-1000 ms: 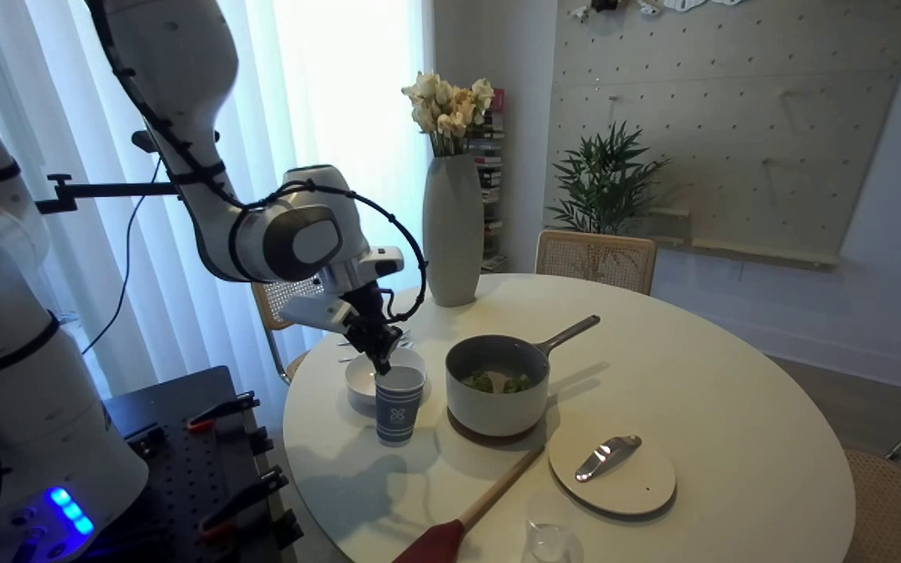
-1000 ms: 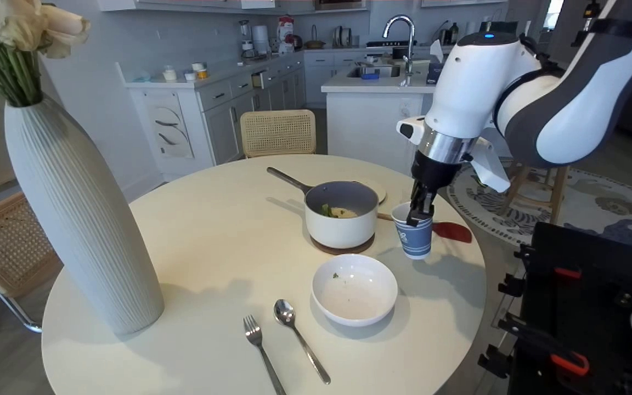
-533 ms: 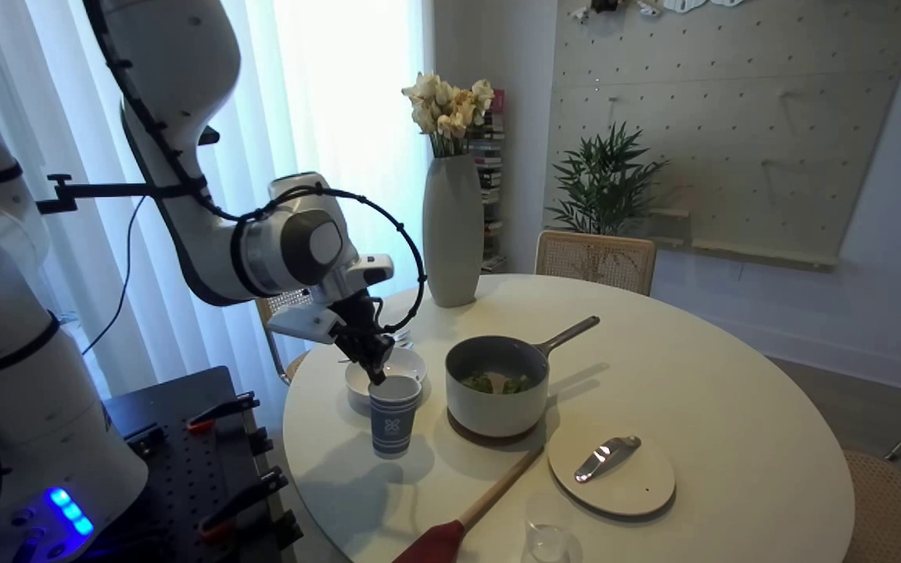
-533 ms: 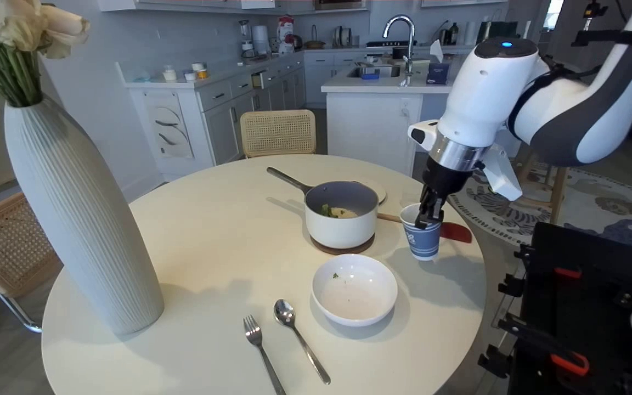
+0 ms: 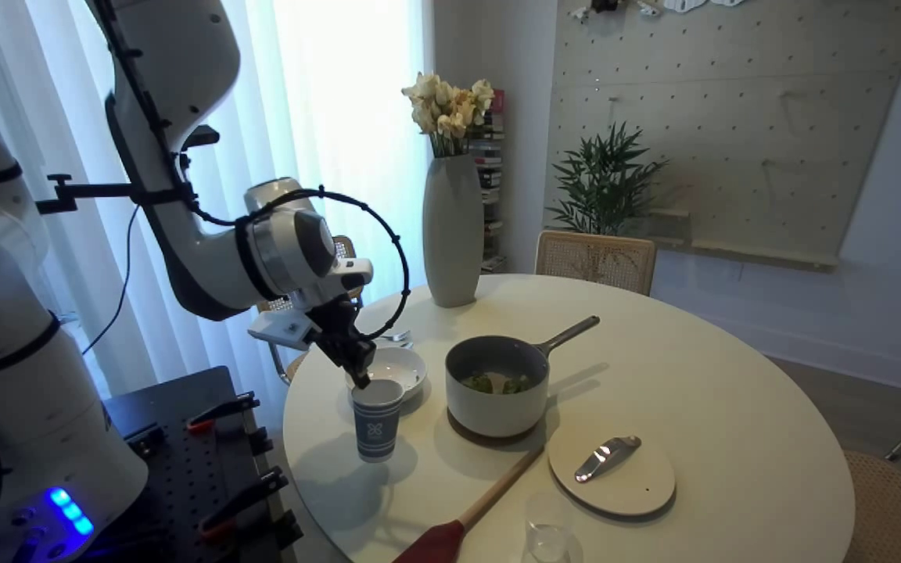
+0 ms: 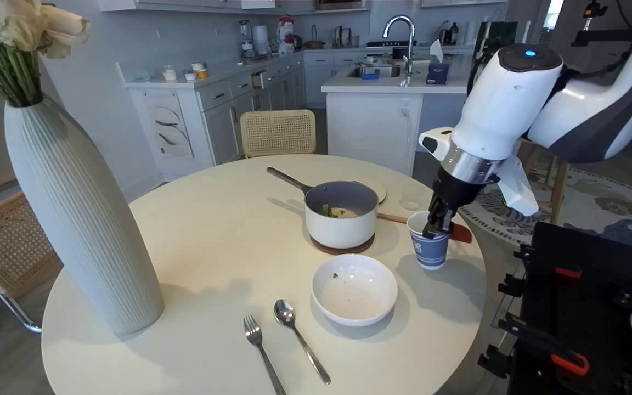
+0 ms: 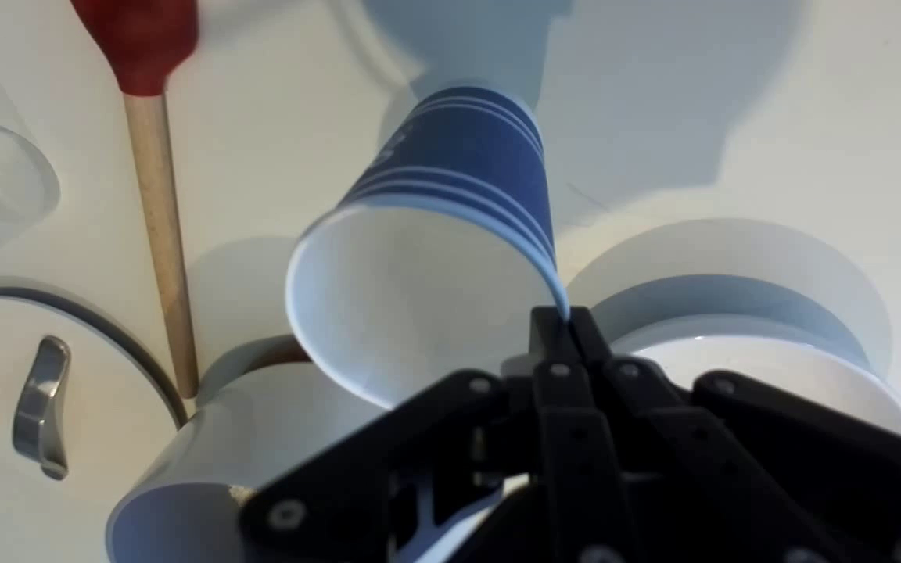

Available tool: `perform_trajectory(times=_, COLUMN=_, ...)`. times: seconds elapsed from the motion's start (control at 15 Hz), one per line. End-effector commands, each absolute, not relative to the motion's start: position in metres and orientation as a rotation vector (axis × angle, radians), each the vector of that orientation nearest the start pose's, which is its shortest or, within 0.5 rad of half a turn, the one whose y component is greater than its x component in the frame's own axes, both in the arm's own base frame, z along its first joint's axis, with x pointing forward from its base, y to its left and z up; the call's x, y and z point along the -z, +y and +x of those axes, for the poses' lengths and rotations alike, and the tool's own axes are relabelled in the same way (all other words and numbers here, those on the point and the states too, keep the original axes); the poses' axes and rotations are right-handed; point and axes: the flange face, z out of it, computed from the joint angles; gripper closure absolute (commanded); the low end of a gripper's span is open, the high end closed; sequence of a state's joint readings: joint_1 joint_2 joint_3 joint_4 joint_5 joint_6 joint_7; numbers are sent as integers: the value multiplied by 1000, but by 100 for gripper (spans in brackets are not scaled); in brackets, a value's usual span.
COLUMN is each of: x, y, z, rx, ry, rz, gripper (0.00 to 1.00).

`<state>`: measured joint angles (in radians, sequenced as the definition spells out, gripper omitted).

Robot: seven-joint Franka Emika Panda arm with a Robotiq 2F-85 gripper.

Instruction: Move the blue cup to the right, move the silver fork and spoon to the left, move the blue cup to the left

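I see my arm (image 6: pixel 505 104), glossy white with charcoal panels (image 6: pixel 590 131); black cable (image 5: pixel 396 238) looping off it; three blue lights (image 5: pixel 71 511) glowing on the base (image 5: pixel 59 438); silver wrist collar (image 6: pixel 470 165), and there, the black gripper (image 7: pixel 570 328), studded with pale screws (image 7: pixel 287 514)!

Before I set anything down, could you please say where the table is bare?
The table is bare between the vase and the pot, and between the pot's handle and the lid. Crowded: around the held blue cup, near bowl, pot and red spatula.
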<state>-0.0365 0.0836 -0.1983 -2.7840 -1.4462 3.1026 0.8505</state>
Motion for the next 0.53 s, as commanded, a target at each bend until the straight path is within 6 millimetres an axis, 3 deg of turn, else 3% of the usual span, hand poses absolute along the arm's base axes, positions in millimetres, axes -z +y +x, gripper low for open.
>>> perform_trajectory(times=0.0, x=-190, y=8, z=338, rx=402, ry=-547, rz=-3216, gripper=99)
perform_trajectory(times=0.47, x=-181, y=11, z=348, rx=423, ry=-507, rz=-3221, gripper=99)
